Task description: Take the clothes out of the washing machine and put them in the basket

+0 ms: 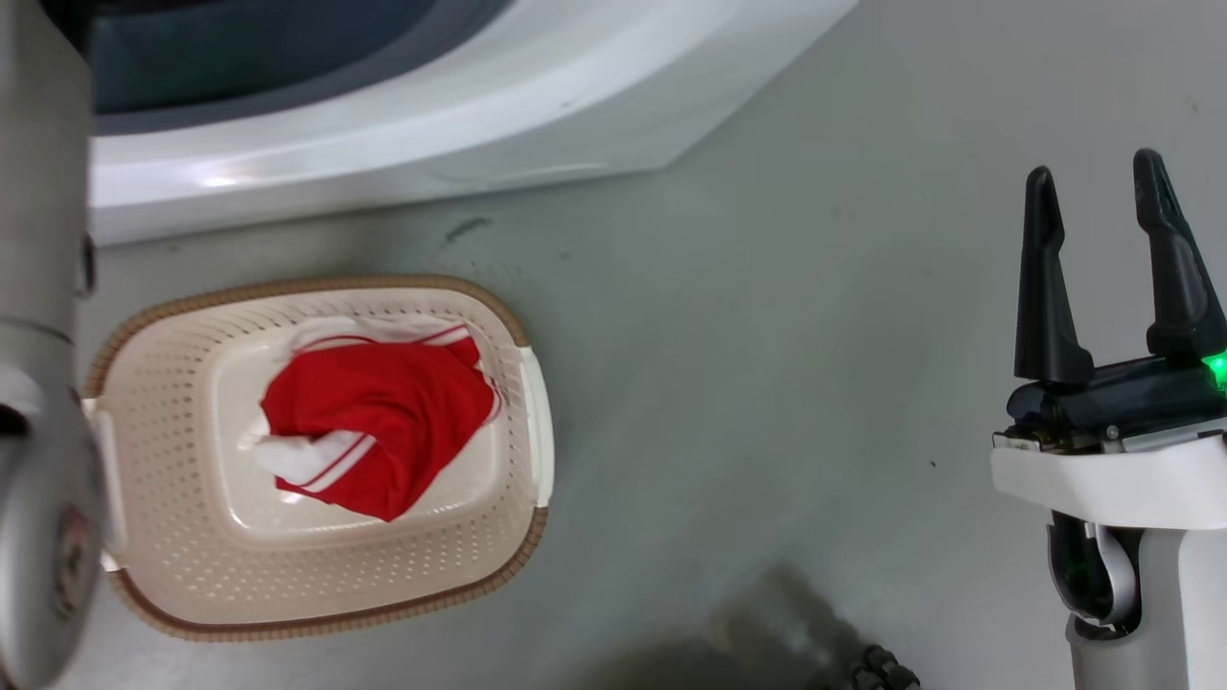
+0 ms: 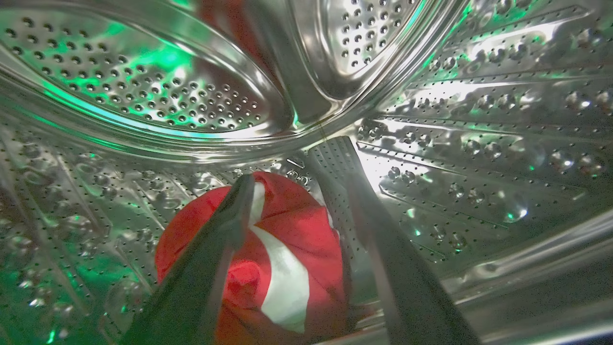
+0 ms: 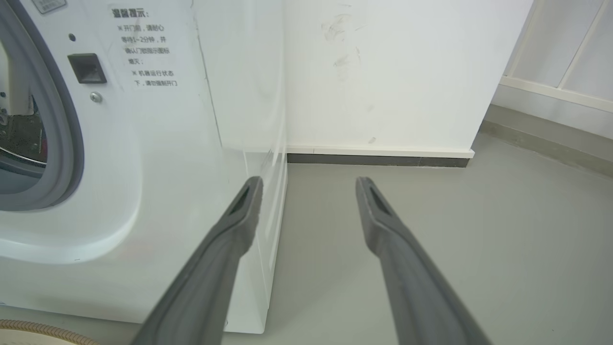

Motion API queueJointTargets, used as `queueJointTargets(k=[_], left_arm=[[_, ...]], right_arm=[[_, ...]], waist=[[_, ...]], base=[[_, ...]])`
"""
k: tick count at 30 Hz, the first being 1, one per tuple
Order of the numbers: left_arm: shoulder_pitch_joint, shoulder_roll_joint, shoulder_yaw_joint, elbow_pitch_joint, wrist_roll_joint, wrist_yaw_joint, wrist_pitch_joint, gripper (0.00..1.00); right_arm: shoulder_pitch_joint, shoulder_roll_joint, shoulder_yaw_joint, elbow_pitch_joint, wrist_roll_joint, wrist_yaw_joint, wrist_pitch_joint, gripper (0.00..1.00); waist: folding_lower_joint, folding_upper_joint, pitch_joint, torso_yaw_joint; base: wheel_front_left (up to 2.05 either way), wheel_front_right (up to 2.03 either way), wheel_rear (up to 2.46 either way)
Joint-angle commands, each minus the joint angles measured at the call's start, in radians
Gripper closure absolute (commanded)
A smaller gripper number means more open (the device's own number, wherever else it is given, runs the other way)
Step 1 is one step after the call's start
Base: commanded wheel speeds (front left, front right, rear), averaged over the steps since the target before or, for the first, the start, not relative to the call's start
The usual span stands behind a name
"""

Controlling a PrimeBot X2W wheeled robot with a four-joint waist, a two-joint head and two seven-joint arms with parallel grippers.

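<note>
A red garment with white striped trim (image 1: 383, 422) lies crumpled in the cream basket (image 1: 192, 575), which stands on the floor in front of the white washing machine (image 1: 383, 125). In the left wrist view, another piece of the red clothes (image 2: 287, 249) rests at the bottom of the steel drum (image 2: 479, 143). My left gripper (image 2: 291, 160) is inside the drum, open, with its fingers on either side of this garment and just above it. Over the floor to the right of the basket, my right gripper (image 1: 1094, 171) is open and holds nothing. It faces the washer's front corner (image 3: 167, 143).
My pale left forearm (image 1: 38, 383) runs down the left edge of the head view, beside the basket. Grey floor (image 1: 767, 383) spreads to the right. A white wall with a dark baseboard (image 3: 378, 160) stands beyond the washer. The basket rim (image 3: 28, 328) peeks in low.
</note>
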Motion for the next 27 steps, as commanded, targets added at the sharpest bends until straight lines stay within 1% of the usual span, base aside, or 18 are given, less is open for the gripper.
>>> queueJointTargets(k=[1, 6, 9, 13, 18, 27], left_arm=[[-0.065, 0.015, -0.011, 0.029, 0.008, -0.009, 0.044, 0.00], [-0.211, 0.052, -0.023, 0.110, 0.013, -0.022, 0.200, 0.00], [-0.279, 0.061, -0.029, 0.157, 0.010, -0.028, 0.308, 0.00], [-0.349, 0.097, -0.043, 0.184, 0.026, -0.016, 0.412, 0.00], [-0.371, 0.124, -0.059, 0.200, 0.035, 0.004, 0.469, 0.00], [-0.352, 0.152, -0.098, 0.219, 0.053, 0.013, 0.495, 0.00]], right_arm=[[-0.020, 0.002, 0.000, -0.005, 0.010, -0.001, -0.002, 0.00], [-0.036, 0.002, 0.006, -0.013, 0.038, -0.001, -0.002, 0.00], [-0.037, 0.002, 0.002, -0.008, 0.053, -0.001, -0.002, 0.00], [-0.052, 0.002, 0.006, -0.010, 0.071, -0.001, -0.002, 0.00], [-0.056, 0.002, -0.006, -0.005, 0.094, -0.001, -0.002, 0.00], [-0.062, 0.002, -0.003, -0.002, 0.111, -0.001, -0.002, 0.00]], waist=[[-0.0003, 0.0000, 0.052, -0.026], [-0.0003, 0.0000, 0.112, -0.053], [-0.0003, 0.0000, 0.142, -0.066], [-0.0003, 0.0000, 0.183, -0.089], [-0.0003, 0.0000, 0.216, -0.107], [-0.0003, 0.0000, 0.234, -0.115]], base=[[0.00, 0.00, 0.00], [0.00, 0.00, 0.00], [0.00, 0.00, 0.00], [0.00, 0.00, 0.00], [0.00, 0.00, 0.00], [0.00, 0.00, 0.00]])
